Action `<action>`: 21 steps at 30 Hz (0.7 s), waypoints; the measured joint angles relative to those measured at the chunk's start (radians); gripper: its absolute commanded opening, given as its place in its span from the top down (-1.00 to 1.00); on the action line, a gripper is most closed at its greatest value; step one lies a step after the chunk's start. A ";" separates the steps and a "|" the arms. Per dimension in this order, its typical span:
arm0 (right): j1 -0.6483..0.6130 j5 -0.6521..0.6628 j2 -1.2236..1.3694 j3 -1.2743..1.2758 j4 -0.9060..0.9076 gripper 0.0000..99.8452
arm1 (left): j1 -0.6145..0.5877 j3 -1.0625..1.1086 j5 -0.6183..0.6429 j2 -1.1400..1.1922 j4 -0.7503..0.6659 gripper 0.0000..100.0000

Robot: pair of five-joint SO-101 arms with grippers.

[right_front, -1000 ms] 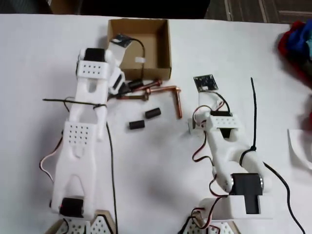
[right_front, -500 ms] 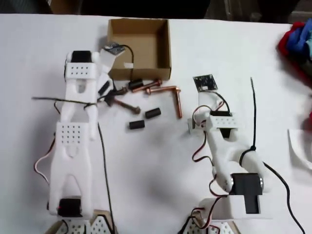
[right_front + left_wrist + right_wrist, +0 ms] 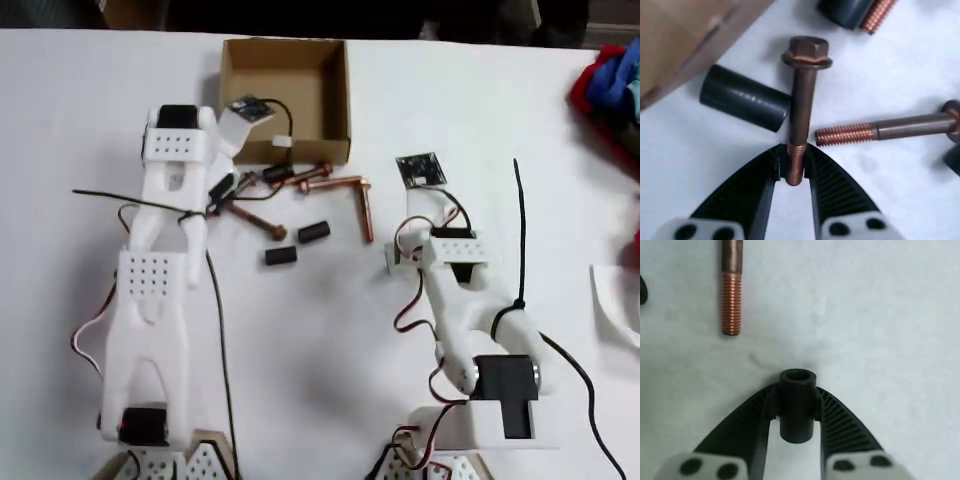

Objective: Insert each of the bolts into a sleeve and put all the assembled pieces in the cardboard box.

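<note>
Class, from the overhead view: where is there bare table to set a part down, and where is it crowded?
Widest bare patch: the table between the left arm and the right arm, short of the loose sleeves. Another: between the cardboard box and the cloth. Crowded: in front of the box, where bolts lie beside the left gripper.

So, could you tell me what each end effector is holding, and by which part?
The left end effector grips a bolt by its threaded tip; the right end effector grips a black sleeve around its side.
</note>
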 measured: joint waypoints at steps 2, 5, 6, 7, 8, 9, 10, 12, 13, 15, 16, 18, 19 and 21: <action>0.000 0.000 0.000 0.000 0.000 0.96 | 0.000 0.008 0.000 -0.009 0.000 0.95; 0.000 0.000 0.000 0.000 0.000 0.96 | 0.000 0.058 0.028 -0.055 0.000 0.95; 0.000 0.000 0.000 0.000 0.000 0.96 | -0.002 0.092 0.044 -0.080 -0.002 0.95; 0.000 0.000 0.000 0.000 -0.003 0.96 | -0.006 0.137 0.060 -0.107 -0.002 0.95; 0.000 0.000 0.000 0.000 -0.008 0.96 | -0.008 0.187 0.077 -0.140 -0.002 0.95; 0.000 0.000 0.000 0.000 -0.011 0.96 | -0.011 0.249 0.083 -0.176 -0.002 0.95; 0.000 0.000 0.000 0.000 -0.012 0.96 | -0.015 0.321 0.086 -0.218 -0.002 0.95; 0.000 0.000 0.000 0.000 -0.012 0.96 | -0.020 0.476 0.086 -0.304 -0.002 0.95; 0.000 0.000 0.000 0.000 -0.012 0.96 | -0.025 0.554 0.086 -0.348 -0.003 0.95; 0.000 0.000 0.000 0.000 -0.012 0.96 | -0.035 0.700 0.086 -0.436 -0.008 0.95; 0.000 0.000 0.000 0.000 -0.012 0.96 | -0.038 0.770 0.086 -0.479 -0.018 0.95; -0.002 0.000 0.000 0.000 -0.012 0.96 | -0.038 0.888 0.086 -0.551 -0.040 0.95; -0.006 0.000 0.000 0.000 -0.012 0.96 | -0.038 0.937 0.086 -0.582 -0.057 0.95; -0.012 0.000 0.000 0.000 -0.012 0.96 | -0.038 1.020 0.086 -0.623 -0.095 0.95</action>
